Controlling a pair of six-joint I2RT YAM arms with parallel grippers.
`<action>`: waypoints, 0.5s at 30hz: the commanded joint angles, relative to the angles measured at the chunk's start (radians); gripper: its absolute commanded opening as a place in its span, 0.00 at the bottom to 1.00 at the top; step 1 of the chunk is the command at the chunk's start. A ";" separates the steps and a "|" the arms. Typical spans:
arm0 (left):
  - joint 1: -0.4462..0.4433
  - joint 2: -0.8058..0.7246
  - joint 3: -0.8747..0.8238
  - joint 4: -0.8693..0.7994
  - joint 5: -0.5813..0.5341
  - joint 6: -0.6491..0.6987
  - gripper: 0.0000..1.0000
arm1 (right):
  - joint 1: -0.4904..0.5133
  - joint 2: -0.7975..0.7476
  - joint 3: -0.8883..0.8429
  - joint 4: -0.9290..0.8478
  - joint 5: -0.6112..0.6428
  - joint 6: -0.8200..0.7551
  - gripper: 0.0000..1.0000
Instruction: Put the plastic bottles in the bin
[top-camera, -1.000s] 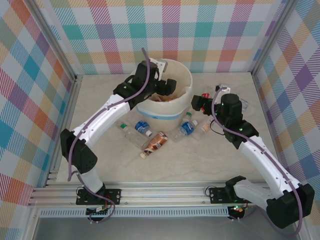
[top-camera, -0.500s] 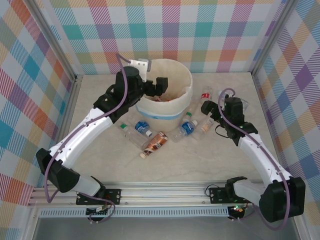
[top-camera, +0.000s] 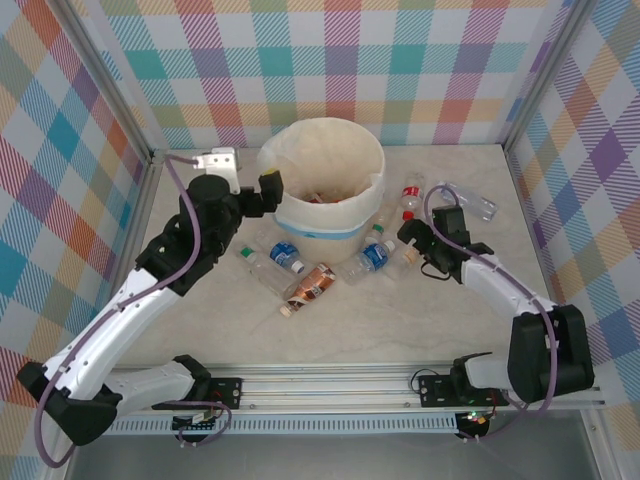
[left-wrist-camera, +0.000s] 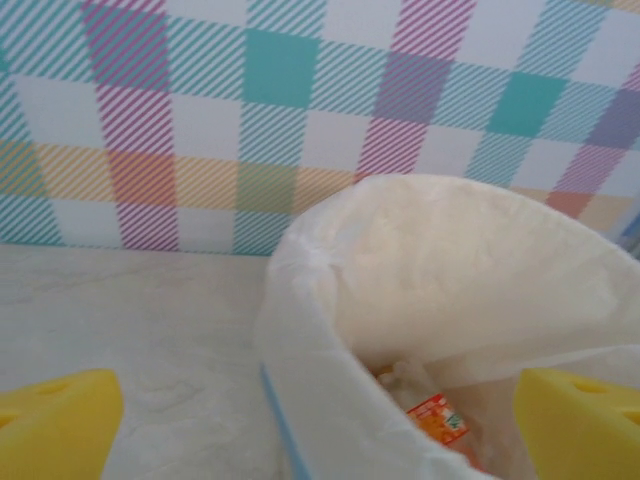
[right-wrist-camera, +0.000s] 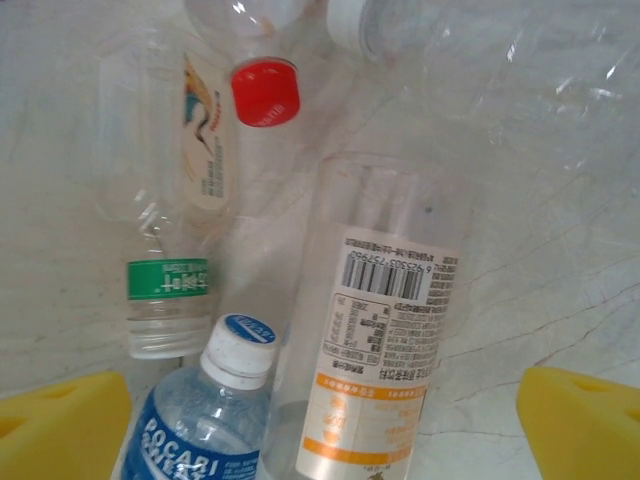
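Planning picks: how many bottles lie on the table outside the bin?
8. Before the bin: clear bottle, blue bottle, brown bottle. Right: second blue bottle, green-banded, orange-labelled, red-labelled, far clear one. Others may hide.

"POCARI" is read on the blue label of the white-capped bottle (right-wrist-camera: 190, 440); a barcode (right-wrist-camera: 388, 278) with illegible digits is noted on the neighbouring orange-labelled bottle (right-wrist-camera: 385, 400).

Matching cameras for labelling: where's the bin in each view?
Top external: bin stands at the back centre of the table.
Left wrist: bin takes the lower right, its liner rim arching across the middle.
Right wrist: looks down on bottles lying on the table.
Shared landmark: the marbled table surface, seen left of the bin in the left wrist view and under the bottles in the right wrist view.
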 joint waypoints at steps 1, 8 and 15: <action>0.024 -0.046 -0.083 -0.054 -0.141 -0.114 1.00 | -0.005 0.050 0.040 -0.016 0.068 0.090 0.98; 0.057 -0.113 -0.229 -0.061 -0.152 -0.266 1.00 | 0.003 0.172 0.094 -0.002 0.094 0.102 0.94; 0.086 -0.151 -0.293 -0.070 -0.181 -0.336 1.00 | 0.038 0.306 0.179 -0.012 0.149 0.068 0.91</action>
